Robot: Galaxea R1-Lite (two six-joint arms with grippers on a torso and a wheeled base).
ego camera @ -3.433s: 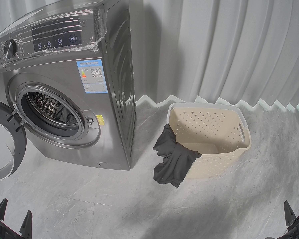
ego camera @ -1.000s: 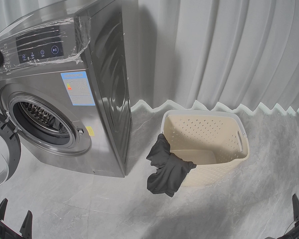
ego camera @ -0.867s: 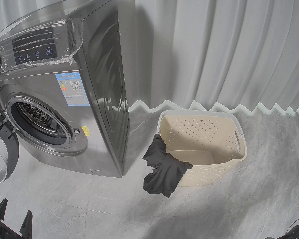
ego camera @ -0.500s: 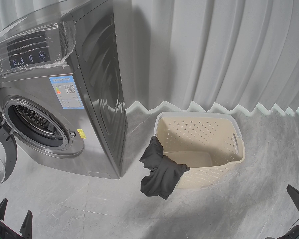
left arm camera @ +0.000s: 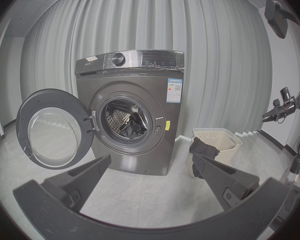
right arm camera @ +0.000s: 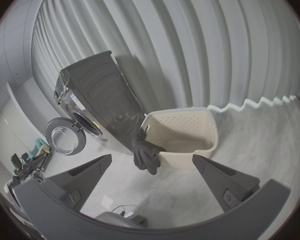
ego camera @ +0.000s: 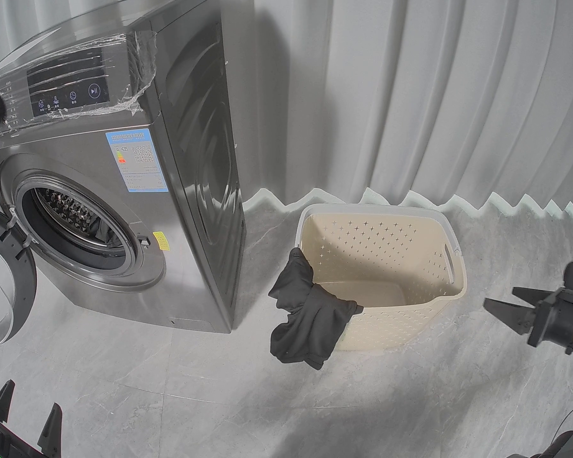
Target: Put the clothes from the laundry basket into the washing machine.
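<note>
The grey washing machine (ego camera: 108,160) stands at the left with its round door (ego camera: 0,281) swung open. Dark clothes (left arm camera: 131,130) lie in its drum. A cream laundry basket (ego camera: 375,210) sits on the floor to its right. A dark garment (ego camera: 305,319) hangs over the basket's near left corner and down to the floor. My right gripper (ego camera: 498,295) hovers open to the right of the basket, pointing at it. My left gripper (ego camera: 27,408) is open and low, in front of the machine. The right wrist view shows the garment (right arm camera: 145,152) and the basket (right arm camera: 190,130) ahead of the open fingers.
White curtains (ego camera: 426,84) hang behind the machine and basket. The floor (ego camera: 204,383) is bare grey tile between me and both. The open door juts out at the far left.
The camera has shifted, so the whole scene has slid a little. My right gripper has moved from the bottom right corner to beside the basket. The left gripper has not moved.
</note>
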